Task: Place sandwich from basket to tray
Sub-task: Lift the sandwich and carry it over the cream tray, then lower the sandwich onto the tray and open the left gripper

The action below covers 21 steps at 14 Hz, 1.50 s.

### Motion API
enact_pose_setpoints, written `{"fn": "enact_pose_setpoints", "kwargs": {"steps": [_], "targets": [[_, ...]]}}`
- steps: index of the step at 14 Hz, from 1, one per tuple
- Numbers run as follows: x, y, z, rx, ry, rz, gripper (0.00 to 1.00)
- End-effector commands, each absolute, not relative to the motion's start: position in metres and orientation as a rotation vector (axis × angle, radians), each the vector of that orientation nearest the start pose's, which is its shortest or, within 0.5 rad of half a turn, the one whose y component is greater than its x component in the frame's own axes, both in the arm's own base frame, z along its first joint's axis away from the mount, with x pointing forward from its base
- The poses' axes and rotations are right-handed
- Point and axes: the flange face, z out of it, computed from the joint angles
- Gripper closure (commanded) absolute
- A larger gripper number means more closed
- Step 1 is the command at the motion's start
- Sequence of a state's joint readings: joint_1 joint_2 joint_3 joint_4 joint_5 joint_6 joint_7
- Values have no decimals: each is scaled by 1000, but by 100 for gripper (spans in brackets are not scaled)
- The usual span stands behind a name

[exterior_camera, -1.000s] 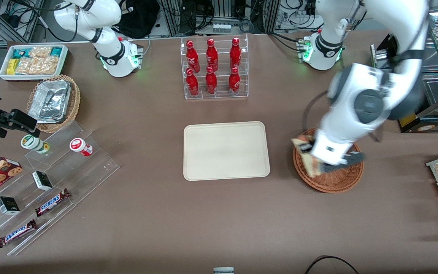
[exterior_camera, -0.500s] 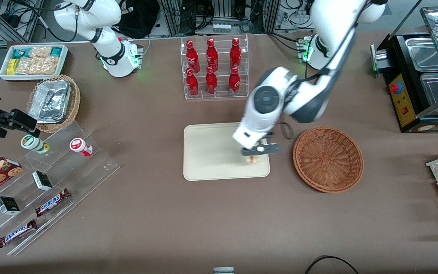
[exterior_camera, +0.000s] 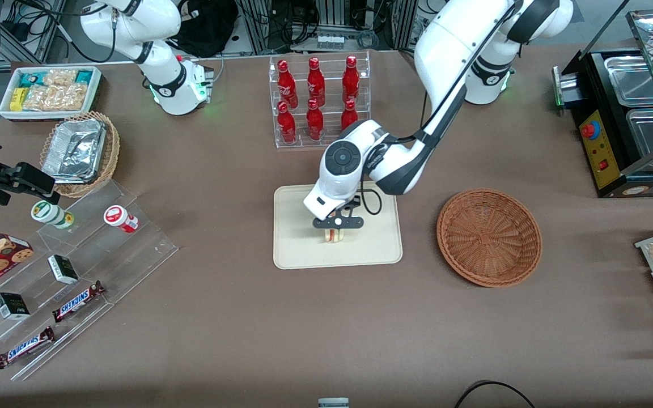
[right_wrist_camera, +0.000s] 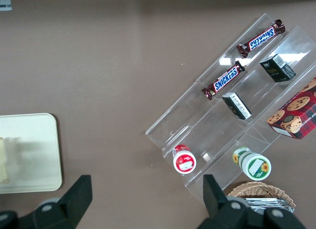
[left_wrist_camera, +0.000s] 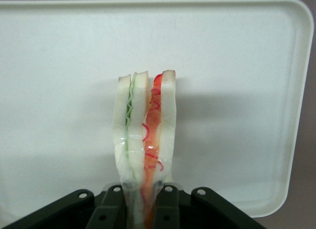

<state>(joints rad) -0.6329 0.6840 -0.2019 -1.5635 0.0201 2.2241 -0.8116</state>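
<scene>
The sandwich (left_wrist_camera: 144,140) is held on edge over the tray (exterior_camera: 298,255), its long axis pointing straight out from the gripper (exterior_camera: 337,228) — bread slices and red and green filling upright between the fingers (left_wrist_camera: 168,207). The gripper is closed tightly on the wedge's near end, above the tray's middle. Whether the sandwich touches the tray cannot be told. The basket (exterior_camera: 489,236) sits emptied beside the tray, toward the working arm's end; release is judged to be what remains.

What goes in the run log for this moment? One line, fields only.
phase: placing | tool: shut on sandwich, above tray | basket: no sandwich in it | release: not yet done
</scene>
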Motion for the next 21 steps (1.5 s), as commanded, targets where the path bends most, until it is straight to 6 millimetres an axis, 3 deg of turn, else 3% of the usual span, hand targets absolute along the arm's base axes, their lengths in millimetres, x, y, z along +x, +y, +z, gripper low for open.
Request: {"fn": "enact_pose_setpoints", "kwargs": {"steps": [1, 4, 5, 6, 7, 8, 10, 12, 14, 16, 18, 21], "targets": [[487, -511, 240, -3192, 11, 124, 88], [485, -508, 222, -3153, 46, 113, 86], [485, -508, 220, -3150, 40, 116, 78], [485, -508, 218, -3150, 29, 119, 49], [487, -507, 220, -3151, 31, 113, 1], [487, -507, 226, -3154, 23, 108, 0], [496, -501, 263, -3174, 2, 51, 0], [511, -480, 310, -3167, -107, 39, 0], [517, -456, 373, -3146, -243, 20, 0], [519, -412, 434, -3083, -331, 55, 0], [536, -354, 480, -3053, -451, 50, 0], [548, -285, 525, -3008, -582, 46, 0]]}}
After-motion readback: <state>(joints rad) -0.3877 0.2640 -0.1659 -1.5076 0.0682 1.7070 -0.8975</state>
